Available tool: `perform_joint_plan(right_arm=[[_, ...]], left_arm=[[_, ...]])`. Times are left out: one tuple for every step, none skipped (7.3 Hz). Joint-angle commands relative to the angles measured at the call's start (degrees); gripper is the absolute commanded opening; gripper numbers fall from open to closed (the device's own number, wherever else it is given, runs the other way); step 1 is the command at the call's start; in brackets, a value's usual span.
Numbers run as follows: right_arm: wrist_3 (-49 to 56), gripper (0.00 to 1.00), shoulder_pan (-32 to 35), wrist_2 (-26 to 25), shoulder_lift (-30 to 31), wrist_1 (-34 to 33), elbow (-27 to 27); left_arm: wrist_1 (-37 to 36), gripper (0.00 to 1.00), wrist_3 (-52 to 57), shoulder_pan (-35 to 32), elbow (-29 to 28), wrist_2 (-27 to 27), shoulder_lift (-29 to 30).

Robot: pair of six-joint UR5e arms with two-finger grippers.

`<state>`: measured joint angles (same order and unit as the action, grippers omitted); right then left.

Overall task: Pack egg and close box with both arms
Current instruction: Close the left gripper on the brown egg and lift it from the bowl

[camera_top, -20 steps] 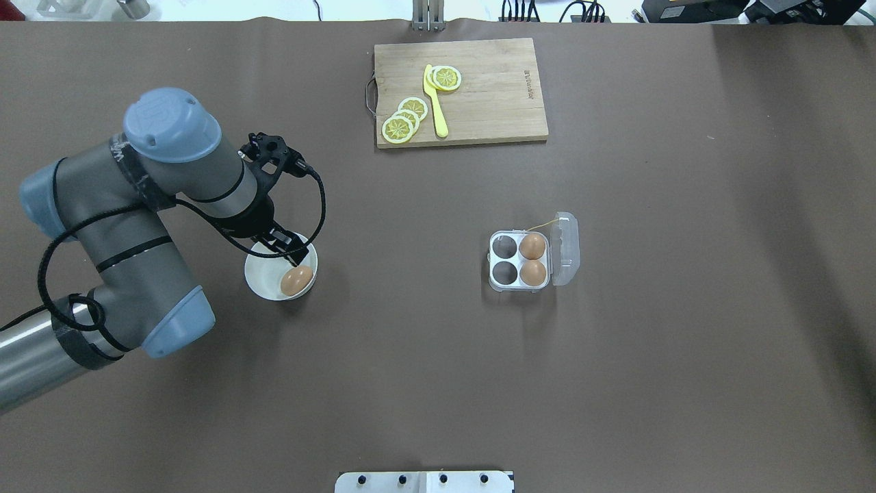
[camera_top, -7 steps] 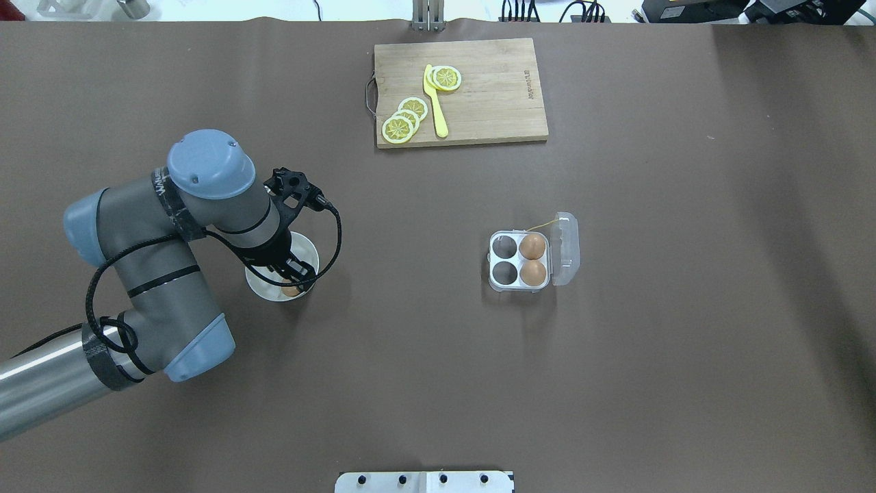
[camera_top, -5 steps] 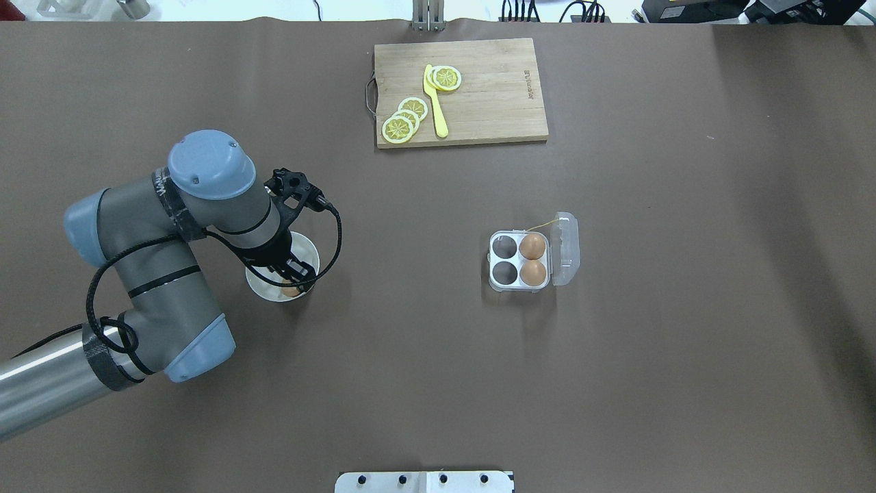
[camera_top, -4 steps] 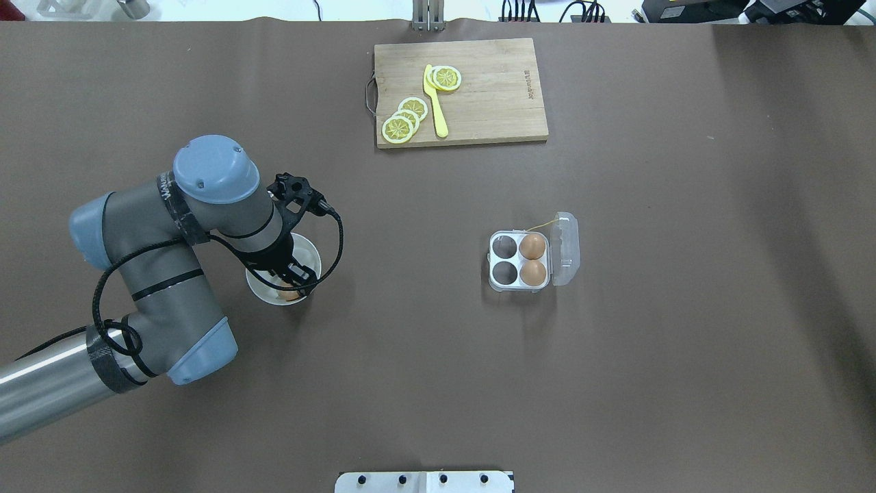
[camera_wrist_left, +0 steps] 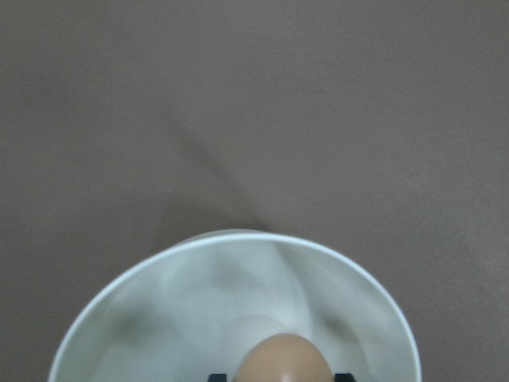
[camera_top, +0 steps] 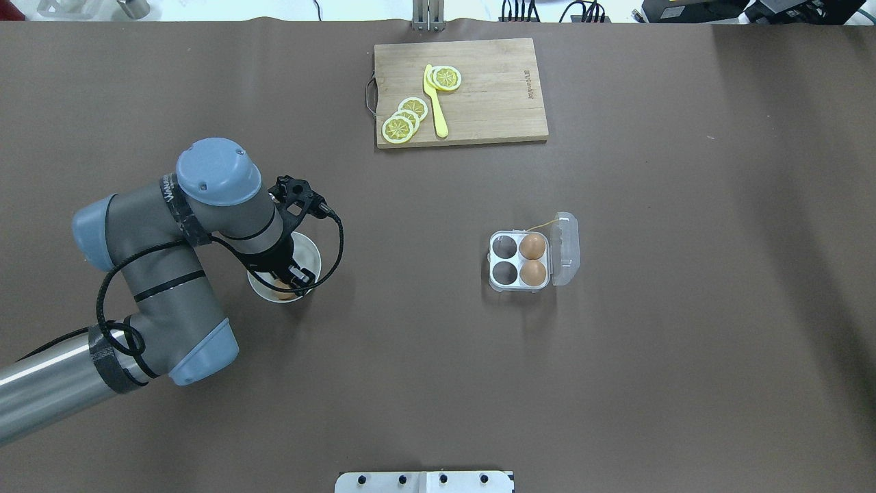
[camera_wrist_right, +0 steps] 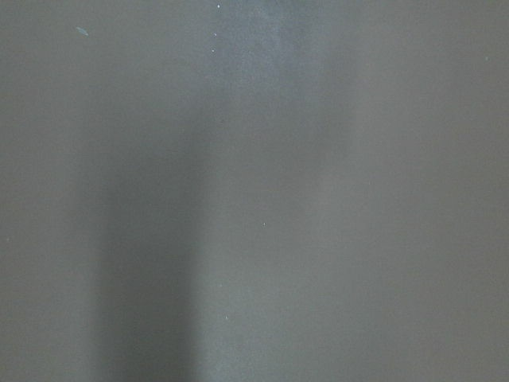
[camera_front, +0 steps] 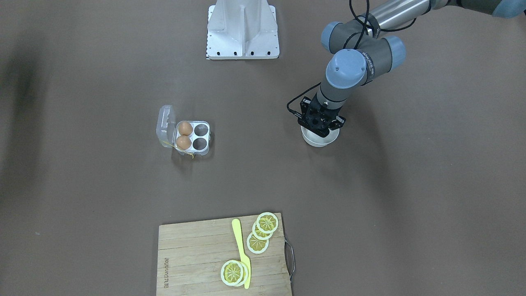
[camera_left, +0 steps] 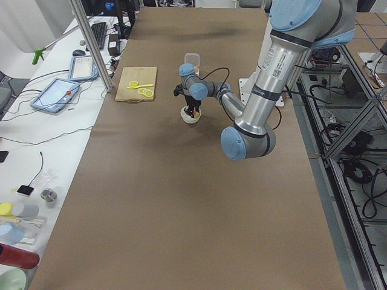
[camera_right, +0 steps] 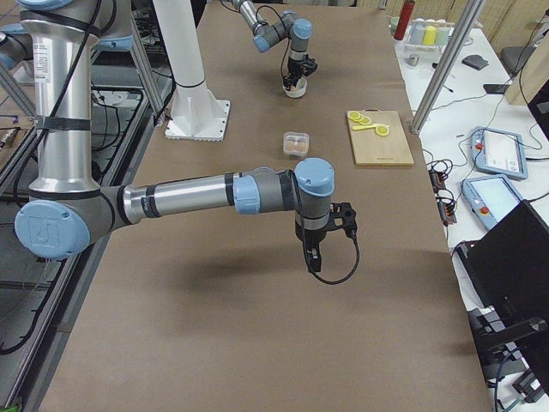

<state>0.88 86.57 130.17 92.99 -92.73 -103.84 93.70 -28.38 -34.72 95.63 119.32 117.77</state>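
The silver-grey left arm (camera_top: 164, 274) has sunk its black hand (camera_top: 292, 276) into the round white bowl (camera_wrist_left: 183, 302), now straddling the small orange-brown egg (camera_wrist_left: 282, 360), gripped or not I cannot tell, so carrying it to the open clear-plastic box (camera_top: 512, 259) looks next.

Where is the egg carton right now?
In the overhead view the box sits just right of centre, lid open, nearer the robot than the cutting board and right of the white bowl.
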Motion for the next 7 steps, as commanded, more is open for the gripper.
perform_joint_plan(right_arm=[[0.0,1.0,0.0,0.0,0.0,-0.1,0.0],[0.0,1.0,0.0,0.1,0.0,0.0,0.0],[0.0,1.0,0.0,0.3,-0.1,-0.1,0.0],[0.0,1.0,0.0,0.3,0.0,0.0,0.0],[0.0,1.0,0.0,0.4,0.1,0.0,0.0],[0.0,1.0,0.0,0.4,0.1,-0.1,0.0],[0.0,1.0,0.0,0.5,0.1,-0.1,0.0]], left_arm=[[0.0,0.43,0.1,0.0,0.3,0.2,0.1],[0.0,0.43,0.1,-0.3,1.5,0.2,0.1],[0.0,0.43,0.1,-1.6,3.2,-0.2,0.1],[0.8,0.43,0.1,-3.8,3.7,-0.2,1.1],[1.0,0.43,-0.9,-4.6,3.6,-0.2,3.2],[1.7,0.43,-4.1,-4.9,3.2,-0.2,5.4],[5.2,0.43,-7.9,-4.9,2.3,-0.3,7.2]])
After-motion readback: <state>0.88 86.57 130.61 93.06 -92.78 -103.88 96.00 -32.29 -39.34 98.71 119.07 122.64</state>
